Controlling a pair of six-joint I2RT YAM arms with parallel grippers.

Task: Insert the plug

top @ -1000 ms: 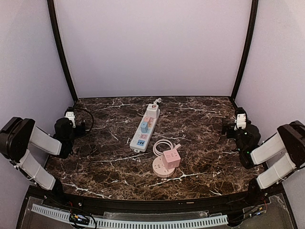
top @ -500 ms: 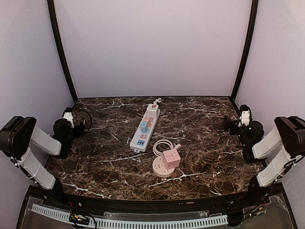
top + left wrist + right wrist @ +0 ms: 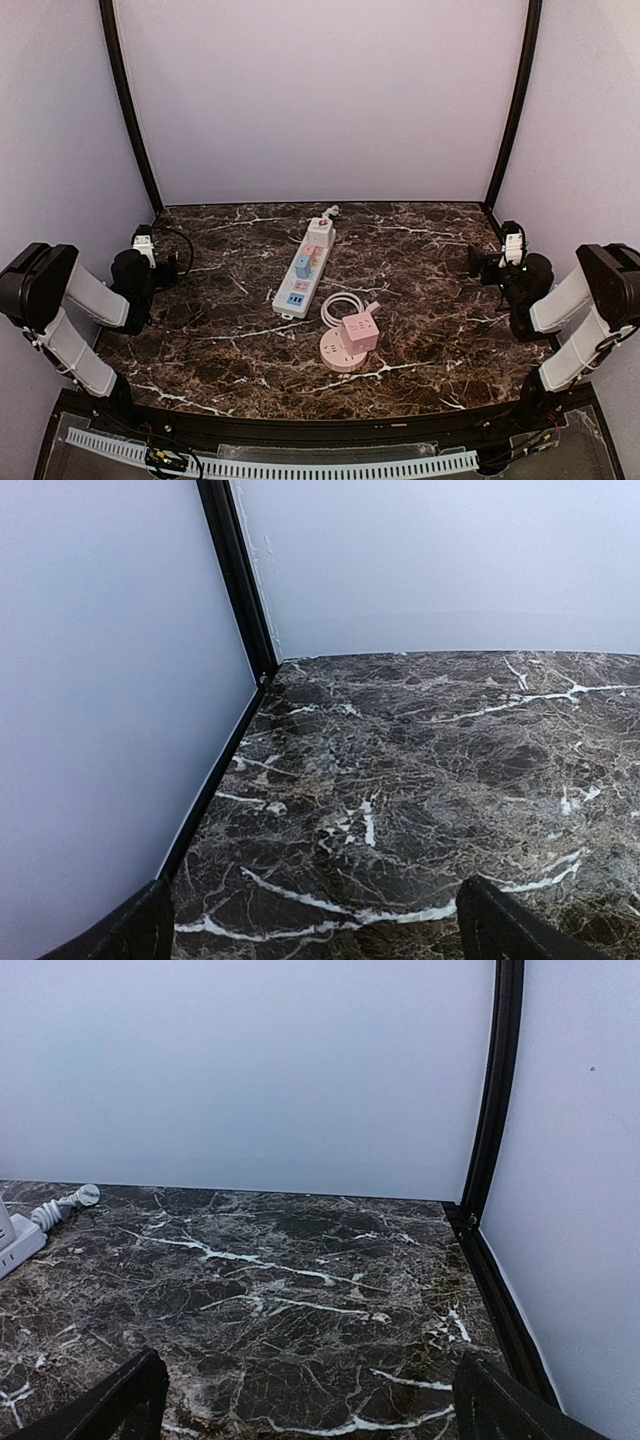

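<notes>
a dark brown marble table top [image 3: 430,330], veined in white, fills the lower half of the top view. a plain pale lilac back wall [image 3: 320,100] rises behind it across the upper middle of the frame. a left wall [image 3: 50,130] and a right wall [image 3: 595,130] of the same pale tone close in the sides. a black left post [image 3: 130,110] and a black right post [image 3: 511,110] run down the back corners to the marble. black trim [image 3: 215,780] lines the seam where the left wall meets the table. along the bottom of the frame runs a black front rim [image 3: 320,430], and below it a white slotted strip [image 3: 300,469]. the light is soft and even.
</notes>
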